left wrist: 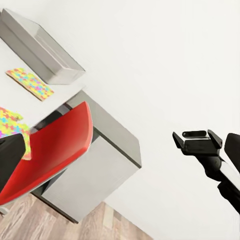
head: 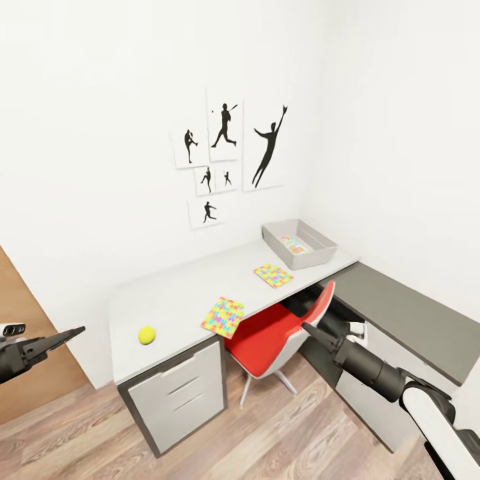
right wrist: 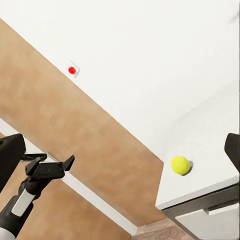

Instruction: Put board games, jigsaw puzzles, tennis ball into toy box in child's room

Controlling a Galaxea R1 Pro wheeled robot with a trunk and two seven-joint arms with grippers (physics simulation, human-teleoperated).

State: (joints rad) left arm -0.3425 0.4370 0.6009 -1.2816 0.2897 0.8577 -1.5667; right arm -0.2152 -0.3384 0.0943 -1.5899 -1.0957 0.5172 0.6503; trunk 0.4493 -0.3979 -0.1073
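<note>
Yellow-green tennis ball (head: 147, 335) sits near the table (head: 173, 300) edge; left gripper (head: 67, 333), fingers spread and empty, should come straight down over it.

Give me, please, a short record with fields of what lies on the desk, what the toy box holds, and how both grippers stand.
table: pale top, drawers below
toy box: far right end of table; something colourful inside, too small to identify
jigsaw puzzles: one near the box, one at the front edge
tennis ball: left front of table
red chair: tucked under the table
left gripper: open, empty, off the table
right gripper: open, empty
</note>
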